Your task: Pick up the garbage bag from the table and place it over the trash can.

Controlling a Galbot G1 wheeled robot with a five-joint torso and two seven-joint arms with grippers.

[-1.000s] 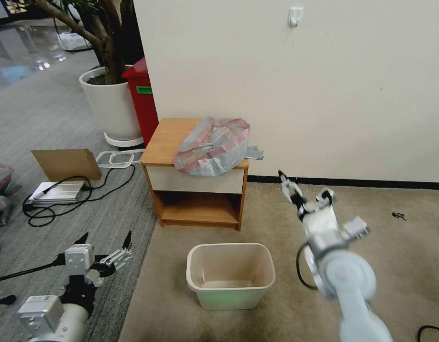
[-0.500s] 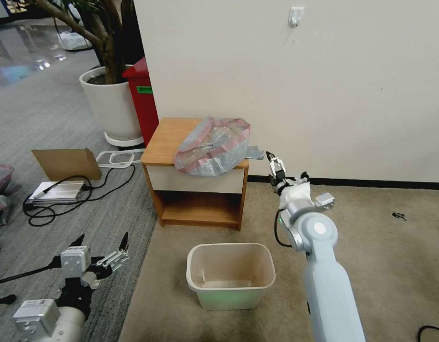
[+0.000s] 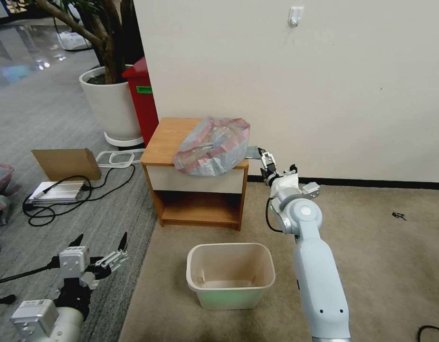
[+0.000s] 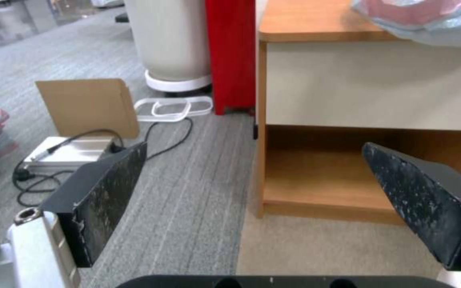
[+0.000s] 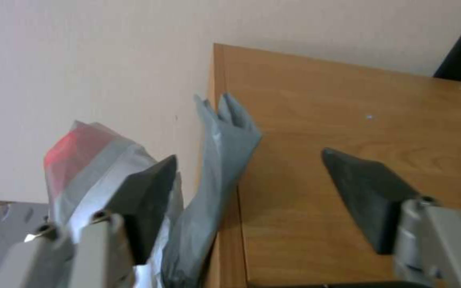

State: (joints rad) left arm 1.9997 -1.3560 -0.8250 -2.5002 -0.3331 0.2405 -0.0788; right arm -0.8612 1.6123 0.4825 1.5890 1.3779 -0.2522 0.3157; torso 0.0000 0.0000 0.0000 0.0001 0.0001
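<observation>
Garbage bag [image 5: 214, 168] tail between right end effector [image 5: 249, 200] fingers

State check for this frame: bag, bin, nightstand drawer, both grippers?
garbage bag: crumpled on the table, ungripped
trash can: upright on the carpet, unlined
drawer: closed
right gripper: open, at the bag's grey tail beside the table's right edge
left gripper: open, well above the floor

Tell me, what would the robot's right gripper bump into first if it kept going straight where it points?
Probably the crinkled grey plastic garbage bag: the open right gripper points at its loose grey corner hanging over the side of the light-brown wooden table. Depth is unclear, so it might touch the table's edge instead.
</observation>
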